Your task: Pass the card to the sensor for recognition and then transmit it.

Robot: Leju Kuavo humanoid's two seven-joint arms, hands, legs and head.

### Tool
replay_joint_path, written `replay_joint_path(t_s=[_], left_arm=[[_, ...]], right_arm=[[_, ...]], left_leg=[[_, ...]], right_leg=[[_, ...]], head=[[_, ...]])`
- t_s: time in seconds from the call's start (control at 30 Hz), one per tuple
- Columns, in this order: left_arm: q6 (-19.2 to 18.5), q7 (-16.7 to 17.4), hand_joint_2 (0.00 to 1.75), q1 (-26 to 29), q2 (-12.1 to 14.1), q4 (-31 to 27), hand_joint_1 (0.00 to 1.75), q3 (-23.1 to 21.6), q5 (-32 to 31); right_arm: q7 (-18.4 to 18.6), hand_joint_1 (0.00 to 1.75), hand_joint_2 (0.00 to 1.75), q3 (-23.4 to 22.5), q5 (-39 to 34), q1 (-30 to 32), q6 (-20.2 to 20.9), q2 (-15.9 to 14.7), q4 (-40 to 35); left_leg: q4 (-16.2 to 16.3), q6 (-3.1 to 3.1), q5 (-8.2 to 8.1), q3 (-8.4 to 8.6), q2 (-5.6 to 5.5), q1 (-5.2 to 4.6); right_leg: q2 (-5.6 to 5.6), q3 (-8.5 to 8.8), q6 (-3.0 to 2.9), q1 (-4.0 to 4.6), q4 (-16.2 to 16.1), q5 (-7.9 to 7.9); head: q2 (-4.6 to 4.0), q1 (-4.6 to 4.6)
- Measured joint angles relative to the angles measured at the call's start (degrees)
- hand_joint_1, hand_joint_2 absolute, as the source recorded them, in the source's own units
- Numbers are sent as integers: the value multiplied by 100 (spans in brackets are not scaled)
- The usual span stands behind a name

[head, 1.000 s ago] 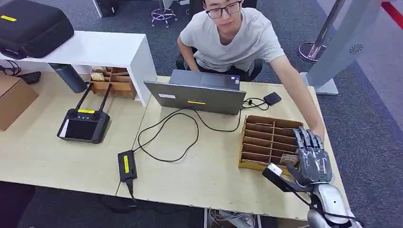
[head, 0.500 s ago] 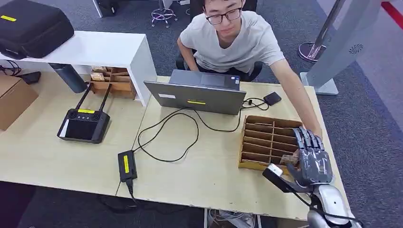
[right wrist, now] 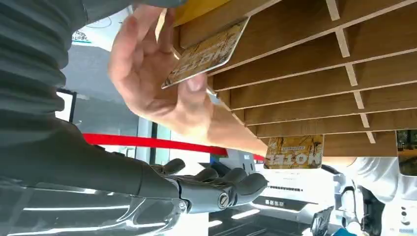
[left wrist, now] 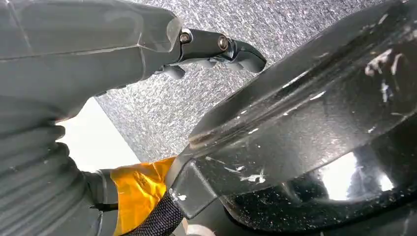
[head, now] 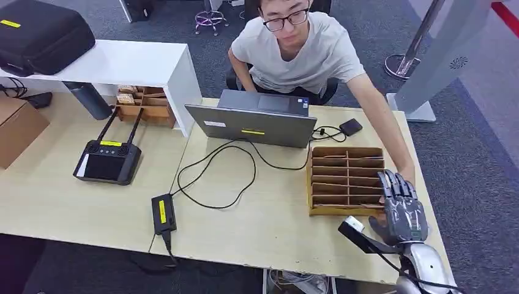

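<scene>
The card [right wrist: 205, 53] leans in a slot beside the person's hand [right wrist: 152, 83], at the near-right corner of the wooden slotted tray [head: 346, 177]. In the right wrist view its long axis slants away from the person's thumb towards the tray's dividers. A second card [right wrist: 294, 151] with the same print stands in a slot farther along the tray.

The right hand [head: 401, 208] is the nearer one: it hovers over the table [head: 269, 226] at the tray's near-right corner, just beside the person's hand, its back turned up. Its fingers [right wrist: 231, 182] are stretched out, released, and close on nothing; in the right wrist view the near card lies across an open gap from them, on their palm side. To take the card, I judge the hand must close that gap and come onto the card's free end.

The left hand [left wrist: 216, 49] hangs over grey carpet, fingers loosely bent with nothing in them.
</scene>
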Motion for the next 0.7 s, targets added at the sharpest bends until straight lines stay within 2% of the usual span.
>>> replay_joint_path(t_s=[0.37, 0.4, 0.43, 0.47, 0.7], left_arm=[[0, 0, 175, 0, 0, 0, 0, 0, 0], [0, 0, 175, 0, 0, 0, 0, 0, 0], [0, 0, 175, 0, 0, 0, 0, 0, 0], [0, 0, 175, 0, 0, 0, 0, 0, 0], [-2, 0, 175, 0, 0, 0, 0, 0, 0]], right_arm=[[-13, 0, 175, -31, 0, 4, 0, 2, 0], [-13, 157, 175, -31, 0, 4, 0, 2, 0], [-13, 157, 175, -33, 0, 4, 2, 2, 0], [-13, 175, 175, -33, 0, 4, 2, 0, 0], [-15, 175, 175, -42, -13, 4, 15, 2, 2]], left_leg=[[0, 0, 0, 0, 0, 0], [0, 0, 0, 0, 0, 0], [0, 0, 0, 0, 0, 0], [0, 0, 0, 0, 0, 0], [0, 0, 0, 0, 0, 0]], right_leg=[[0, 0, 0, 0, 0, 0], [0, 0, 0, 0, 0, 0], [0, 0, 0, 0, 0, 0], [0, 0, 0, 0, 0, 0], [0, 0, 0, 0, 0, 0]], head=[[0, 2], [0, 2], [0, 2], [-2, 2], [0, 0]])
